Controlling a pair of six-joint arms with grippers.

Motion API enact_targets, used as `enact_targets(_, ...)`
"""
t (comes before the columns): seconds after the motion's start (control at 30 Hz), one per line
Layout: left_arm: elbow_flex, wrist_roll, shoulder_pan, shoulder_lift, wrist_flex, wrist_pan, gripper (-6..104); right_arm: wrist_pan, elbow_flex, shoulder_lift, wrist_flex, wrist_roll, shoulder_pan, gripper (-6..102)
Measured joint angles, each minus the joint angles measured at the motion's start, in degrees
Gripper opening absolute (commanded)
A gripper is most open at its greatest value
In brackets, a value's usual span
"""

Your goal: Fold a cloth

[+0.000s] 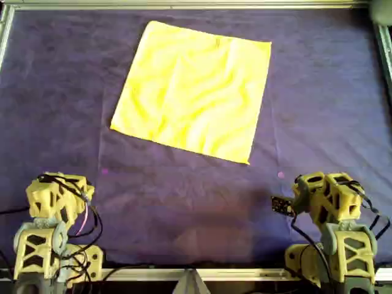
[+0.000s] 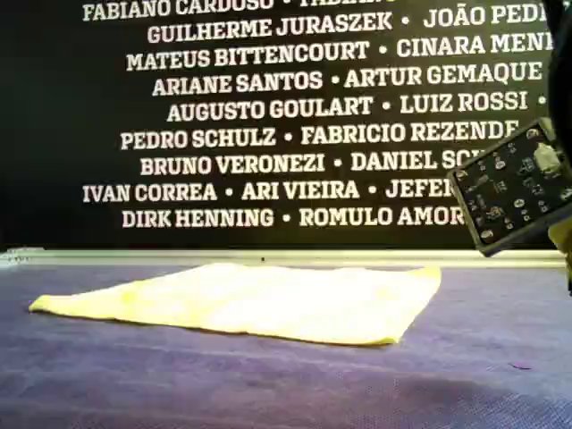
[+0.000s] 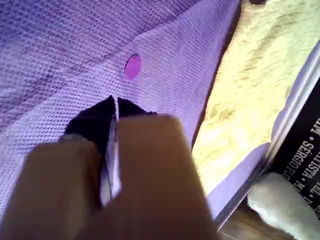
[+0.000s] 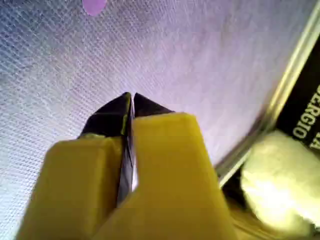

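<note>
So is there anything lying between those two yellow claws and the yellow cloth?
Nothing visible. The cloth lies flat, and only bare purple table covering separates it from the left gripper and right gripper, both shut and empty.

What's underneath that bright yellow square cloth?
The bright yellow square cloth lies flat on the dark purple fabric table covering, which shows all around it. Anything directly beneath the cloth is covered from view.
</note>
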Motion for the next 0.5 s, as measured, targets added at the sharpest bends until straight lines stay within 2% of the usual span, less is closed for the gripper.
enact_targets(0.5,0.0,0.09,-0.18,-0.88,0.09,-0.18,-1,0.44,0.0,0.0,-0.18,0.0,0.18,2)
